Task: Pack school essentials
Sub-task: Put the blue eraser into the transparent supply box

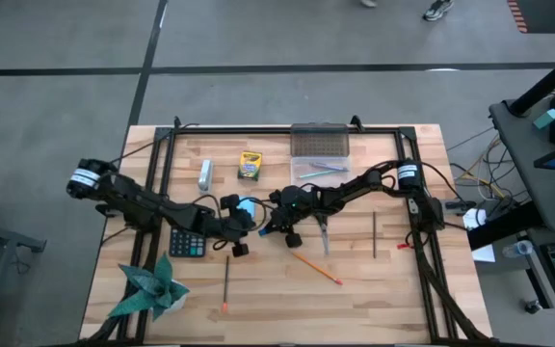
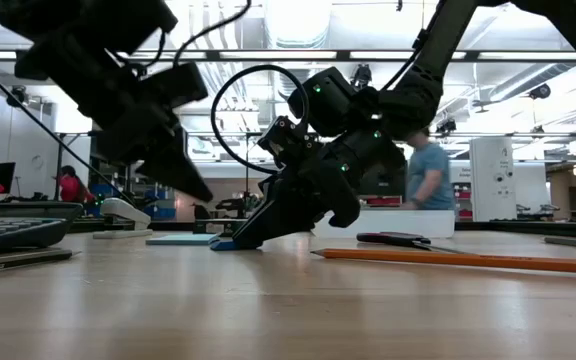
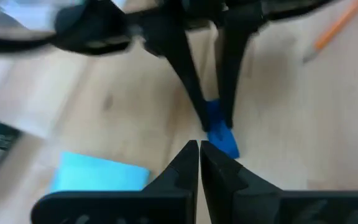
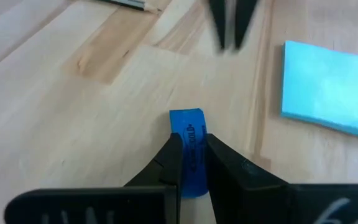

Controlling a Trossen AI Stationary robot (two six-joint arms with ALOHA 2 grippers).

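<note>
1. Right gripper (image 4: 191, 163): down at the table centre, fingers clamped on the two long sides of the blue eraser (image 4: 188, 138). In the low view the eraser (image 2: 223, 243) lies flat on the wood under the fingertips.
2. Left gripper (image 3: 199, 149): fingers pressed together, holding nothing, poised just above the table and pointing at the eraser from the opposite side. The two grippers face each other, tips near but apart.
3. Note pad (image 1: 246, 205): light blue, flat on the table just beside the eraser, partly covered by the left arm in the high view.
4. Crayon box (image 1: 250, 166): yellow-green, toward the far side of the table, well apart from both grippers.
5. Scissors (image 1: 323, 231): lying under the right arm, near the right gripper.
6. Orange pencil (image 1: 314, 266): lying at a slant on the near side of the right gripper, touching nothing.
7. Dark pencil (image 1: 226, 281): near the front edge, beside the calculator (image 1: 188, 242).
8. Clear case (image 1: 318, 144): at the far edge, with thin pens (image 1: 321, 171) lying on top of it.
9. Green paper plant (image 1: 152, 287): front left corner.
</note>
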